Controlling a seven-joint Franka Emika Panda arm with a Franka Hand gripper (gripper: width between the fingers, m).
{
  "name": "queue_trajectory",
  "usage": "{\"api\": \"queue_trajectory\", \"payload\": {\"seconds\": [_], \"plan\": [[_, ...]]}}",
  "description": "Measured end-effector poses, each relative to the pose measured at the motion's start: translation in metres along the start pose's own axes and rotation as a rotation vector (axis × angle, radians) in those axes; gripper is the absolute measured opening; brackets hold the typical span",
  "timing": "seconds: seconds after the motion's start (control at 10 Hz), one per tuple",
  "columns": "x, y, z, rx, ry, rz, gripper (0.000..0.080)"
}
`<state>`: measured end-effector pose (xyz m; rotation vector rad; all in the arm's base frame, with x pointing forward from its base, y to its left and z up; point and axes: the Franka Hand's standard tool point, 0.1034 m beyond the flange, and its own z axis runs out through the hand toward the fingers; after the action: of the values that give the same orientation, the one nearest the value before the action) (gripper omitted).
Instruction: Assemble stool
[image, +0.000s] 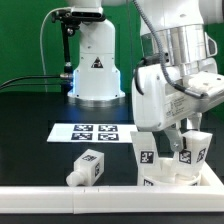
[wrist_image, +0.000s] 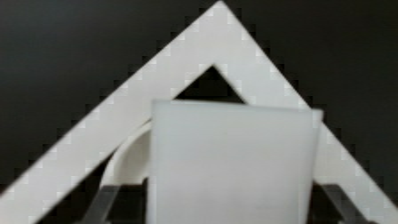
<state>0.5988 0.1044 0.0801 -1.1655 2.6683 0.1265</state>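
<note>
In the exterior view my gripper (image: 186, 138) is shut on a white stool leg (image: 191, 151) with a square tag and holds it upright over the round white seat (image: 163, 178) at the front right. A second leg (image: 146, 152) stands upright on the seat beside it. A third leg (image: 88, 167) lies loose on the black table to the exterior view's left. In the wrist view the held leg (wrist_image: 235, 160) fills the space between my fingers (wrist_image: 118, 202), and my gripper (wrist_image: 231, 206) is closed on its sides.
The marker board (image: 90, 131) lies flat behind the loose leg. A white rail (image: 60, 196) runs along the front edge; its corner shows as a white triangle in the wrist view (wrist_image: 267, 70). The robot base (image: 97, 70) stands at the back.
</note>
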Motion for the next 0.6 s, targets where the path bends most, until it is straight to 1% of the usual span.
{"api": "queue_trajectory", "payload": {"seconds": [0.1,0.2,0.3,0.4,0.5,0.6], "plan": [[-0.0001,0.0007,0.0016,0.007,0.0,-0.028,0.0347],[0.0002,0.0008,0.0018,0.006,0.001,-0.046,0.0416],[0.0003,0.0006,0.0018,0.006,0.002,-0.067,0.0416],[0.0004,0.0008,0.0018,0.004,0.003,-0.094,0.0583],[0.0006,0.0035,0.0016,-0.021,0.01,-0.136,0.0629],[-0.0023,0.0028,-0.003,-0.022,0.011,-0.245,0.0629]]}}
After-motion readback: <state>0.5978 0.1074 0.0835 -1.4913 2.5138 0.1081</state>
